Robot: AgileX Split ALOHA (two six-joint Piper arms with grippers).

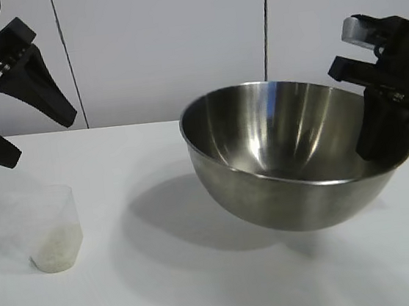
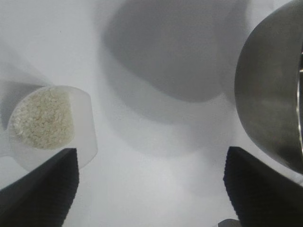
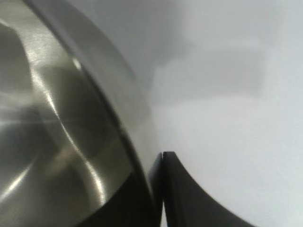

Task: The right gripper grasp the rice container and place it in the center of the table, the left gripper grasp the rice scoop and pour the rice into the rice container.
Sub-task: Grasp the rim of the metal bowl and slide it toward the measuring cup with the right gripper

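White surface [image 1: 168,290] carries the rice scoop. Steel rice container [image 1: 294,157], big shiny round bowl, right of centre, tilted, looks lifted on its right side; likely stiff, slick, lightish, so the thin rim is the place to pinch. Right claw [image 1: 383,132] pinching that rim, one finger inside, one outside. Left claw [image 1: 18,108] spread wide, hovering above the rice scoop [image 1: 53,229], clear frosted tapered cup, probably light and tippy, near the left edge, rice [image 2: 42,118] at its bottom.

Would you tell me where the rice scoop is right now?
In the exterior view the rice scoop stands at the table's left, below the open left gripper.
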